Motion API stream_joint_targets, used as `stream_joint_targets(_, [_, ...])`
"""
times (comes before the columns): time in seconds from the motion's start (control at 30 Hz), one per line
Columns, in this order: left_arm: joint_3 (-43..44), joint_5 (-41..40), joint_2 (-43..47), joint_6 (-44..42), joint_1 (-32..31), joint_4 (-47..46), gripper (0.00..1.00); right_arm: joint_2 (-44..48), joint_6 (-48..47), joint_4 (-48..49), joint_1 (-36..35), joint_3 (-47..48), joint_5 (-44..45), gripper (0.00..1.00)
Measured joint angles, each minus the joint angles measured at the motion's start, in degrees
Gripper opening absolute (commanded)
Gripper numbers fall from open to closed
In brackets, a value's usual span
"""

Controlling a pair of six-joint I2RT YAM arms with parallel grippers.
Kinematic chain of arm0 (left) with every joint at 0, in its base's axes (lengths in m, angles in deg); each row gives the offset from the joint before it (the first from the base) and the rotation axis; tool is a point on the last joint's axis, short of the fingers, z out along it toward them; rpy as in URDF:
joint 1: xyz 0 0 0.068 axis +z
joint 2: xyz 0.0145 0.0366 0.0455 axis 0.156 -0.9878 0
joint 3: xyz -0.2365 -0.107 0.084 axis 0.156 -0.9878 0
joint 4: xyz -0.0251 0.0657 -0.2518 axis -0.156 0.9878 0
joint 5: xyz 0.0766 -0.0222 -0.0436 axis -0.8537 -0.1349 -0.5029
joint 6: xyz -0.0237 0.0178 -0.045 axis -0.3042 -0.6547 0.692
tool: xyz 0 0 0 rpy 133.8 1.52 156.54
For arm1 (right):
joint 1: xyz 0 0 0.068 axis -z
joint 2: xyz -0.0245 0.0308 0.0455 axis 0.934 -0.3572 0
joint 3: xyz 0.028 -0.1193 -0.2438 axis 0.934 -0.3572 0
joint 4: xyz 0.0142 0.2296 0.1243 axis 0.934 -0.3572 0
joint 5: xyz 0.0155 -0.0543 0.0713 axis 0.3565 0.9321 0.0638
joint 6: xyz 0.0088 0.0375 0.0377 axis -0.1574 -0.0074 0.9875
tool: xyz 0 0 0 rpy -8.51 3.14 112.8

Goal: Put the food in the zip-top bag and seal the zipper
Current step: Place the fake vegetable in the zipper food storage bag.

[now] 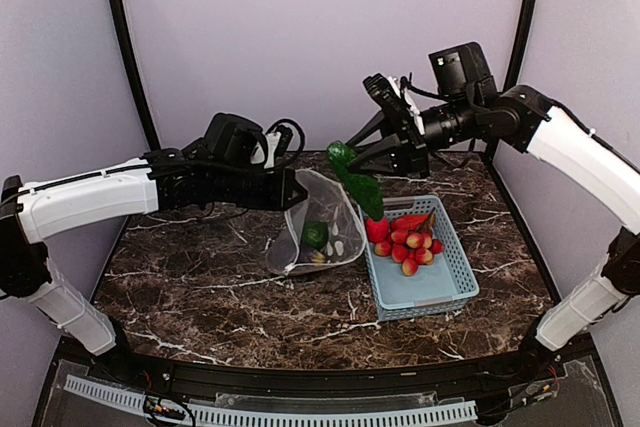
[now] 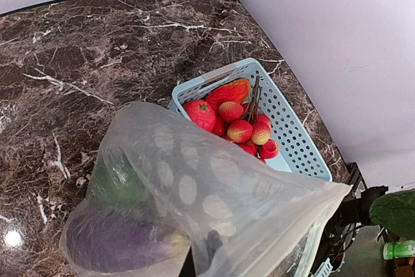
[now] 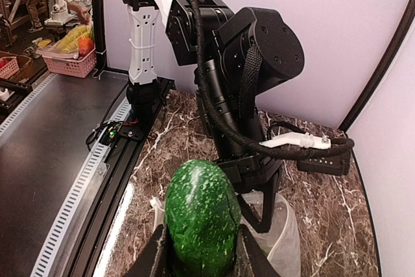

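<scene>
My left gripper [image 1: 297,191] is shut on the rim of the clear, white-dotted zip-top bag [image 1: 322,229] and holds its mouth up over the table. Through the plastic in the left wrist view show a dark purple eggplant [image 2: 113,243] and a green piece [image 2: 117,183]; one of that gripper's fingertips shows in front of the bag [image 2: 214,192] at the bottom edge. A whitish zipper strip [image 2: 310,241] runs along the mouth edge. My right gripper [image 3: 201,254] is shut on a speckled green cucumber [image 3: 201,215], held in the air just right of the bag mouth, the cucumber [image 1: 355,179] slanting down.
A light-blue slotted basket [image 1: 430,292] stands right of the bag with several red and red-yellow food pieces [image 1: 408,237] at its far end. The left arm [image 3: 246,63] is to the left of the cucumber. Black corner posts and purple walls close in the marble table.
</scene>
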Motion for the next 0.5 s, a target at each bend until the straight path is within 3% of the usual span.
stream_joint_targets(0.5, [2.23,6.56,-0.66,2.03,3.19,0.5,0.01,-10.97,1.14,10.05,-1.75,4.79,-5.31,0.26])
